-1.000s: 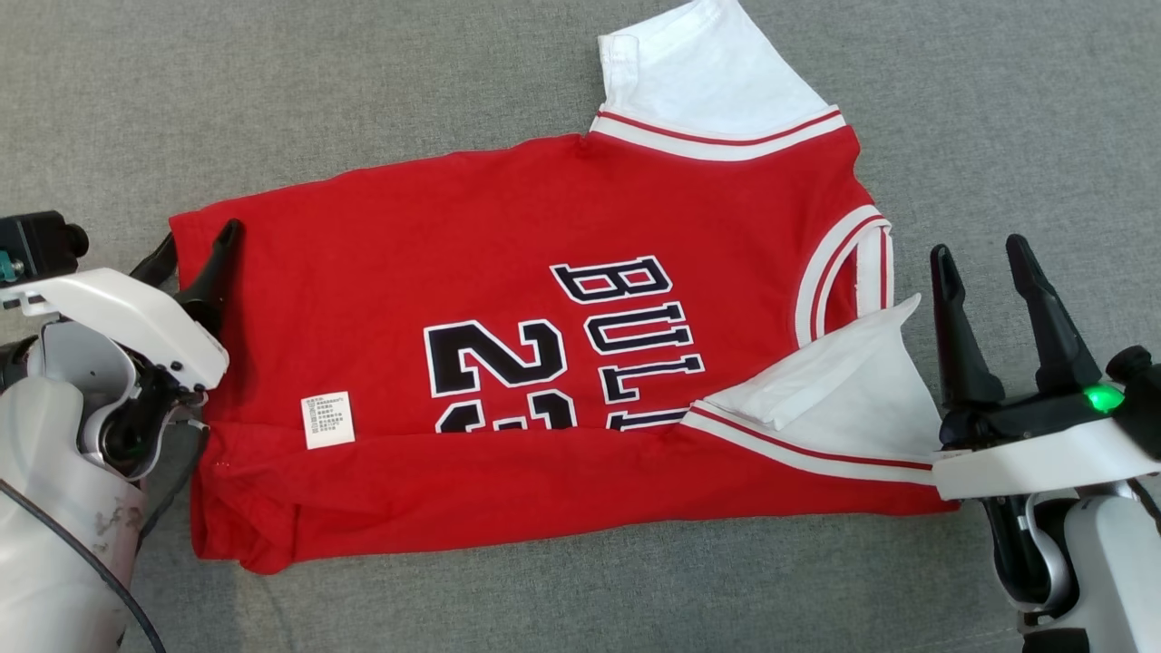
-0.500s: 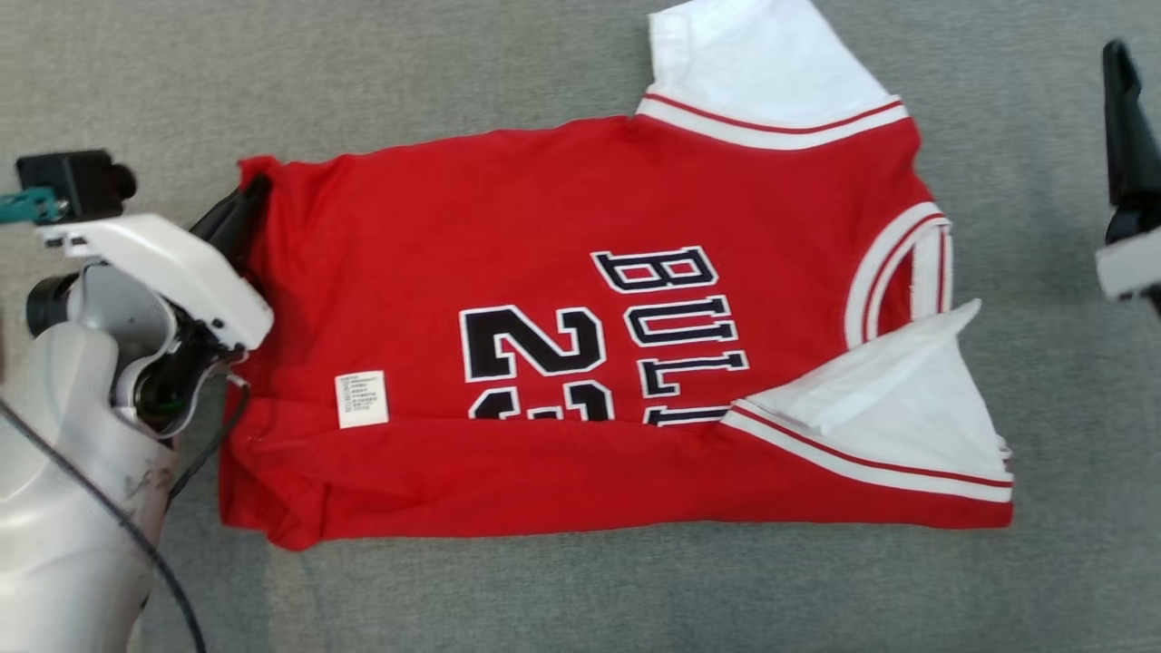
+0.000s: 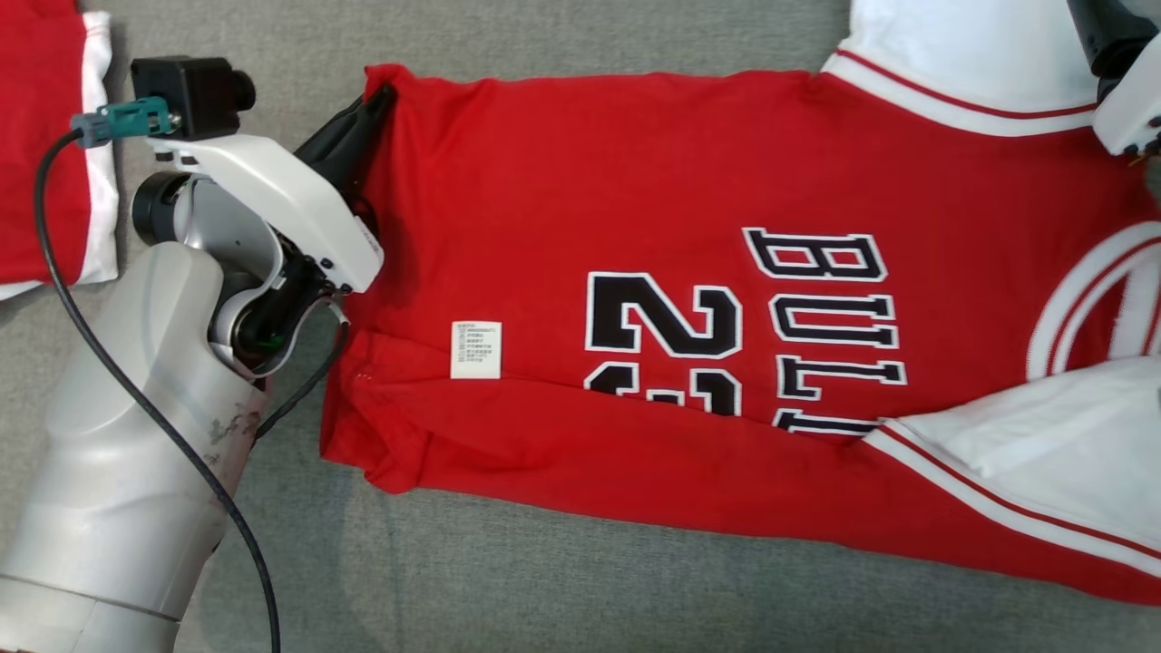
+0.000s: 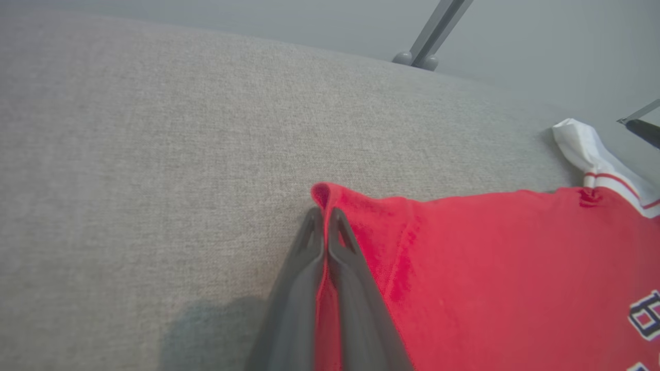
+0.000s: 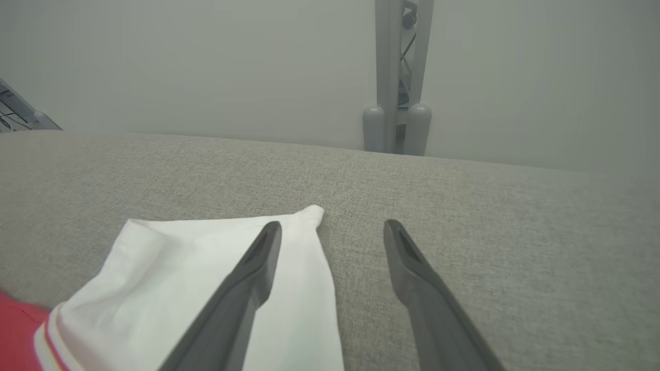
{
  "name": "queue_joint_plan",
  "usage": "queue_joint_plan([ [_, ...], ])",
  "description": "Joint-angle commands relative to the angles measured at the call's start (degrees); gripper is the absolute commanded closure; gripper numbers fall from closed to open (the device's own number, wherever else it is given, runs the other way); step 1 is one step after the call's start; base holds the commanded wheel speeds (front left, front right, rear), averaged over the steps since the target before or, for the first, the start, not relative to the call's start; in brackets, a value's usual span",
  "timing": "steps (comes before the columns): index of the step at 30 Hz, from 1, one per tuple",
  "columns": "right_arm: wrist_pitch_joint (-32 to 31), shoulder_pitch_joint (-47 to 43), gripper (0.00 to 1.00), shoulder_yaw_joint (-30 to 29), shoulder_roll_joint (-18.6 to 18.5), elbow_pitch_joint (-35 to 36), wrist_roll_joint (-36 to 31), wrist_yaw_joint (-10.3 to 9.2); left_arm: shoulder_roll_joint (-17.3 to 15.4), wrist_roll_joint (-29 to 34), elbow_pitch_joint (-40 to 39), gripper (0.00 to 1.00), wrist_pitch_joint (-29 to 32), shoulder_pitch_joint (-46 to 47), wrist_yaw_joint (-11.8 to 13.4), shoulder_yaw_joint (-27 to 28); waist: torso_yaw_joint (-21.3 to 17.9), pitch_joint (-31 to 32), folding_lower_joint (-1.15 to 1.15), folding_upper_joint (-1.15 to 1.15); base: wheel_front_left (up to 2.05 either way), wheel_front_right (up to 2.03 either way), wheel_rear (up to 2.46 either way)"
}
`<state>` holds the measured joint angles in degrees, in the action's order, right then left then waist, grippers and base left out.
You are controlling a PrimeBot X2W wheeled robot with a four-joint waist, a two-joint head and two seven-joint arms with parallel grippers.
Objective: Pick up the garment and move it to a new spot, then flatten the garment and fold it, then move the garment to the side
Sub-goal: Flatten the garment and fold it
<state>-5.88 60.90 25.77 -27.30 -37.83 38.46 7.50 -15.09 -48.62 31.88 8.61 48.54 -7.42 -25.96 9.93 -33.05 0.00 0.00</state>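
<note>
1. Nearest, the red garment (image 3: 635, 227) lies spread across the grey cushion (image 3: 544, 580), with its near edge folded over.
2. At the garment's far left corner, the left gripper (image 4: 324, 214) has its fingers pressed together, pinching the red cloth.
3. Far right, the right gripper (image 5: 334, 226) is spread wide, one finger over the white sleeve (image 5: 206, 257).

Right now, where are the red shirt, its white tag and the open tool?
red shirt (image 3: 562, 181), head view, plain red cloth
white tag (image 3: 476, 349), head view, its middle
right tool (image 5: 332, 223), right wrist view, between its fingertips
</note>
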Motion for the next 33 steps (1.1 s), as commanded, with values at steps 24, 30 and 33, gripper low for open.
queue_joint_plan([
  [24,1.59,10.49,1.0,12.55,-7.11,0.12,16.02,-0.02,-4.78,-10.27,-3.02,1.0,-7.29,2.78,-0.12,-5.44,0.71,-0.4,0.0,0.0,0.0,0.0,0.0],
  [30,3.29,7.56,1.0,14.15,-9.82,6.17,19.36,-0.02,-6.62,-10.8,-4.84,1.0,-8.31,0.76,0.07,-4.56,-1.11,1.28,0.0,0.0,0.0,0.0,0.0],
  [33,4.07,4.8,1.0,14.69,-11.55,10.1,21.23,-0.02,-8.14,-11.28,-6.84,1.0,-8.31,-1.05,0.7,-3.87,-2.06,1.95,0.0,0.0,0.0,0.0,0.0],
])
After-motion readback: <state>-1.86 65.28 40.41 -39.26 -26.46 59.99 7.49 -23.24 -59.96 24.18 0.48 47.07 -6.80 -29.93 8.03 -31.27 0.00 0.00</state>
